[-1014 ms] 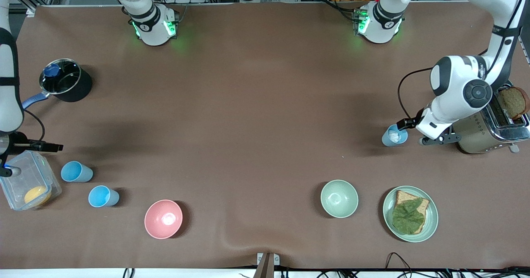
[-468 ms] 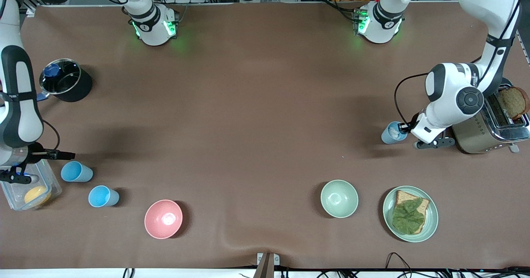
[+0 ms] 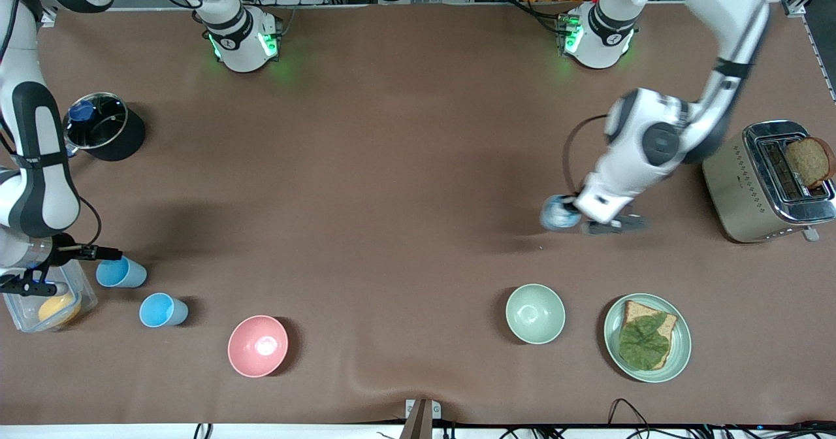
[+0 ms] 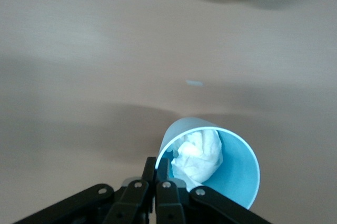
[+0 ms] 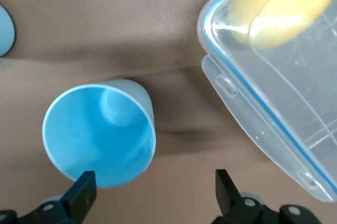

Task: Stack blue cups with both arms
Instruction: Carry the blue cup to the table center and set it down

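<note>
Transport is underway: left gripper [image 4: 162, 182], jaws clamped on the tissue-stuffed light-blue plastic cup [image 3: 557, 213], has carried it toward mid-bench, while right gripper [image 5: 152, 195], jaws open, is descending toward another empty blue cup [image 5: 100, 139].

Light-blue cups [image 3: 121, 273], pink bowl [image 3: 257, 346], pale-green bowl [image 3: 535, 313].

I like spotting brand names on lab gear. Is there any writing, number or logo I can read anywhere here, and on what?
None can be read.
Left arm's base: a small dark mark, too small to read.
Right arm's base: the same, too small to read.
Toaster: only a dotted pattern, no words.
Cups, bowls, container: no print visible.
</note>
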Tool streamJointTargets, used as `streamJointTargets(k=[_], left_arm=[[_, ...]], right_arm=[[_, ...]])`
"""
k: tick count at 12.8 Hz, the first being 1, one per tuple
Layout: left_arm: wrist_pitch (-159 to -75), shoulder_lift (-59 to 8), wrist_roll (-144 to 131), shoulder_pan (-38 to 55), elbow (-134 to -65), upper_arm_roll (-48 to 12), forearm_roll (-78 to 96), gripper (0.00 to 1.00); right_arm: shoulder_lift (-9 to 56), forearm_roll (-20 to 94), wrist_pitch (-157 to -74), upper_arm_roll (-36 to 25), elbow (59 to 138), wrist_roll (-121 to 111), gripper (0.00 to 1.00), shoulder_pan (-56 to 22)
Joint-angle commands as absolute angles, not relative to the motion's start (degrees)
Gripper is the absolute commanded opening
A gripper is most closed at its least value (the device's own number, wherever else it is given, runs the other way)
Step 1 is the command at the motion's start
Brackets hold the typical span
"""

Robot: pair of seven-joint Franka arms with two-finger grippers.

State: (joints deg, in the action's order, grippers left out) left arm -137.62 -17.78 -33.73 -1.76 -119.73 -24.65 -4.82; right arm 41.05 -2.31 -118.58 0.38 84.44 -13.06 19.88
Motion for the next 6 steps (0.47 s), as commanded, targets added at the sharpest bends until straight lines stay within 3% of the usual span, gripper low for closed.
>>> streamJointTargets(k=[1,2,4,5,6], left_arm=[[-137.1,-24.9,-48.8,10.1,-111.1,-24.9,-4.9,0.00],[-137.0,-27.7,-55.5,15.2,-107.1,-24.5,-5.1,0.00],[-136.8,-33.5,-64.9,22.4,-99.4,-24.3,-5.5,0.00],[-136.8,-36.2,-67.6,26.4,-96.7,-23.4,-6.6,0.00],[-136.8,-38.0,-70.3,30.2,-94.5,-21.1,-8.2,0.00]], right_arm=[[42.6,-2.2,-119.4,0.6,82.9,-14.1,1.00,19.8],[42.8,-2.2,-119.7,0.6,82.9,-14.1,0.97,19.8],[42.9,-2.1,-120.2,0.6,83.0,-14.1,0.43,19.8],[42.9,-2.1,-120.3,0.6,83.0,-14.1,0.34,19.8],[42.9,-2.1,-120.3,0.6,83.0,-14.1,0.32,19.8]])
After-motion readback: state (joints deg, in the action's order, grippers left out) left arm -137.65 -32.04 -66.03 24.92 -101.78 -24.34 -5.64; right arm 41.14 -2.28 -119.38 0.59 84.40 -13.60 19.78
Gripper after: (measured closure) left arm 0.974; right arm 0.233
